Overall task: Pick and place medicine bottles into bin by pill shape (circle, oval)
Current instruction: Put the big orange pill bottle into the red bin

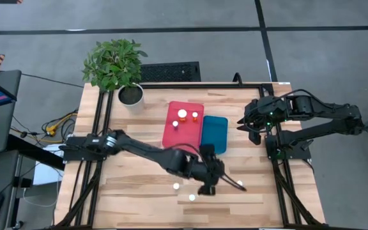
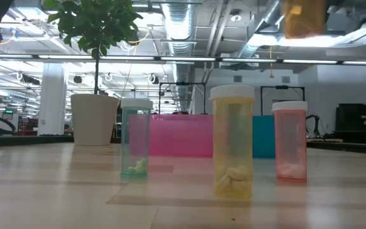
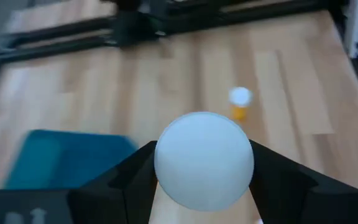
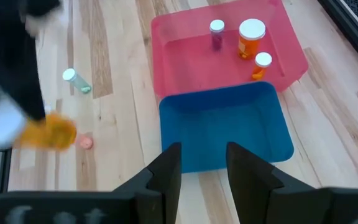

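Observation:
My left gripper is shut on an amber bottle with a white cap, held above the table near its front middle. The bottle shows blurred in the right wrist view and at the top of the low view. Four bottles, teal, yellow, pink and amber, stand on their bases on the table. Three more stand in the red tray. The blue tray holds nothing. My right gripper is open and empty at the right, beyond the blue tray. My left gripper pinches the amber bottle between its two fingers, one on each side of it at the cap. The cap faces the wrist camera and hides the body and the exact place of contact. The bottle is lifted clear of the table.
A potted plant stands at the table's far left. The trays lie side by side at the middle, red on the left and blue on the right. Dark frame rails run along the left and right sides.

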Available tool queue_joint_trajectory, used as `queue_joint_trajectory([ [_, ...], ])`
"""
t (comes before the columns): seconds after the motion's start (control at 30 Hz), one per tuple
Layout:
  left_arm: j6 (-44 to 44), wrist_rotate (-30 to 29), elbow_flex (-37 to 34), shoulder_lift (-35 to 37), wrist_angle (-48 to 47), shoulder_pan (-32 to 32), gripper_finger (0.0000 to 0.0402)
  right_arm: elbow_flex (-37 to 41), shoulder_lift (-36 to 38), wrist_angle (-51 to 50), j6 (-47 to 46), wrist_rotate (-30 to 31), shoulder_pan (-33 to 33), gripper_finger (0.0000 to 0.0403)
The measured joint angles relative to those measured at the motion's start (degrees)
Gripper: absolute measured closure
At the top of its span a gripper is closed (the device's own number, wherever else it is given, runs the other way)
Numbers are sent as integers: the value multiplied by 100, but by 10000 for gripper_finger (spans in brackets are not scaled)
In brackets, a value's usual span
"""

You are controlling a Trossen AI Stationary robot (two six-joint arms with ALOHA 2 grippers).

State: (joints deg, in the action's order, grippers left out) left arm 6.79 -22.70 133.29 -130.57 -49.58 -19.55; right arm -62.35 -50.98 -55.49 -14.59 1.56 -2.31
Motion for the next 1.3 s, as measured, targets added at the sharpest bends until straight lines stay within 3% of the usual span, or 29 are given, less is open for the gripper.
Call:
queue_joint_trajectory([
  [0.37, 568, -554, -4, 995, -2231, 491, 192, 0, 0, 22, 110, 0, 0, 267],
  [0.5, 599, -616, -130, 1255, -2452, 628, 192, 0, 0, 27, 111, 0, 0, 267],
  [0.63, 654, -617, -792, 1727, -2292, 785, 192, 0, 1, 25, 158, 0, 0, 267],
  [0.77, 682, -629, -2051, 2470, -1309, 968, 192, 0, 2, 27, 265, 0, 0, 267],
  [0.9, 703, -544, -3746, 3181, 403, 1204, 191, 0, 2, 55, 269, 0, 0, 267],
  [1.03, 734, -270, -5133, 3457, 2265, 1429, 191, 0, 2, 67, 298, 0, -2, 267],
  [1.17, 798, -36, -5849, 3288, 3204, 1586, 191, 0, 2, 78, 306, 0, -2, 267],
  [1.3, 831, 2, -6043, 2976, 3265, 1768, 191, 0, 0, 79, 306, 0, -4, 267],
])
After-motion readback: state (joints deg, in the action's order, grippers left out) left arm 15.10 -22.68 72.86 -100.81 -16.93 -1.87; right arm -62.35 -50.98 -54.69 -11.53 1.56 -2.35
